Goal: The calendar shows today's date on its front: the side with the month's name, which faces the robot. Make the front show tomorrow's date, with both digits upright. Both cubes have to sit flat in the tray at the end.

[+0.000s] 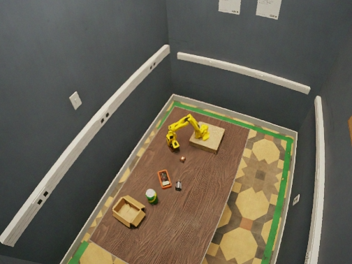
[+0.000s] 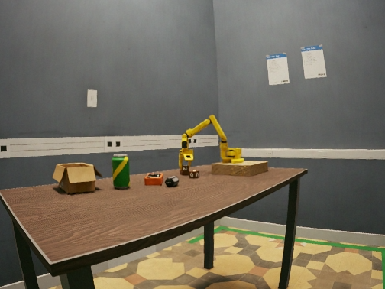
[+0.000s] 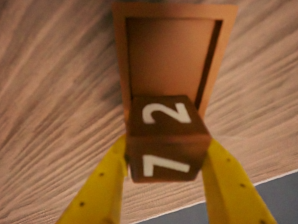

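Observation:
My gripper [image 1: 173,148] [image 2: 186,165] [image 3: 167,152] is shut on a dark brown cube [image 2: 186,170] [image 3: 167,120], one finger on each side. In the wrist view the cube shows a white 2 on its upper face and a 7 on the face below it, both turned sideways. The cube is over the near end of the brown tray [image 3: 175,9]; whether it touches the tray floor I cannot tell. The rest of the tray is empty. The other cube [image 1: 182,159] [image 2: 194,174] lies on the table outside the tray. The month's name is not visible.
An orange box [image 1: 159,177] [image 2: 153,182] with small things in it, a black object [image 1: 178,185] [image 2: 172,181], a green can [image 1: 152,198] [image 2: 121,172] and an open cardboard box [image 1: 121,213] [image 2: 78,185] stand farther along the table. The arm's base is on a wooden block [image 1: 207,144] [image 2: 244,168].

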`<state>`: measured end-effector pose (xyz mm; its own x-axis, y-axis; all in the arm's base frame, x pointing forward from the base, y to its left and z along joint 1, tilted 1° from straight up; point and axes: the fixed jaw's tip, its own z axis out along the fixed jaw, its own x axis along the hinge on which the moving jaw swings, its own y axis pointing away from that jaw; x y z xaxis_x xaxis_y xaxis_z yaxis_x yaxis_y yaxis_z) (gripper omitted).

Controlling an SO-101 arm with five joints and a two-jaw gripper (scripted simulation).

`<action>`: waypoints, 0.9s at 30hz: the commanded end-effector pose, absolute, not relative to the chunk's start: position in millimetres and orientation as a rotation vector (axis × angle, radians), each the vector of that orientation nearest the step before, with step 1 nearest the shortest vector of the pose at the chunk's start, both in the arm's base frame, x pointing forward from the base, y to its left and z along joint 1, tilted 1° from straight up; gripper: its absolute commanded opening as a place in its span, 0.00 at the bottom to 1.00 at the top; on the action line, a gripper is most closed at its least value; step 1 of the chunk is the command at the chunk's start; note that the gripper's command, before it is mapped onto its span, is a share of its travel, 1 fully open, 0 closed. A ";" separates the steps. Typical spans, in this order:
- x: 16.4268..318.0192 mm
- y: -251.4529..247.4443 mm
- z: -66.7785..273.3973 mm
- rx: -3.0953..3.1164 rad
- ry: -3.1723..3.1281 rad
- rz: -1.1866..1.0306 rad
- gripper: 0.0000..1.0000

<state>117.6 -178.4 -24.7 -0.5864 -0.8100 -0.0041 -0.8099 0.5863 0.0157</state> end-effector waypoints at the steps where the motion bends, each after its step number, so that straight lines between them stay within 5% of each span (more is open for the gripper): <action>1: 119.3 -178.5 -23.8 1.430 -2.795 -0.024 0.00; 27: 120.9 -180.5 -18.5 1.430 -2.795 -0.024 0.00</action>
<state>118.4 -179.6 -20.7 -0.5864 -0.8100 -0.0059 -0.8099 0.5862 0.0208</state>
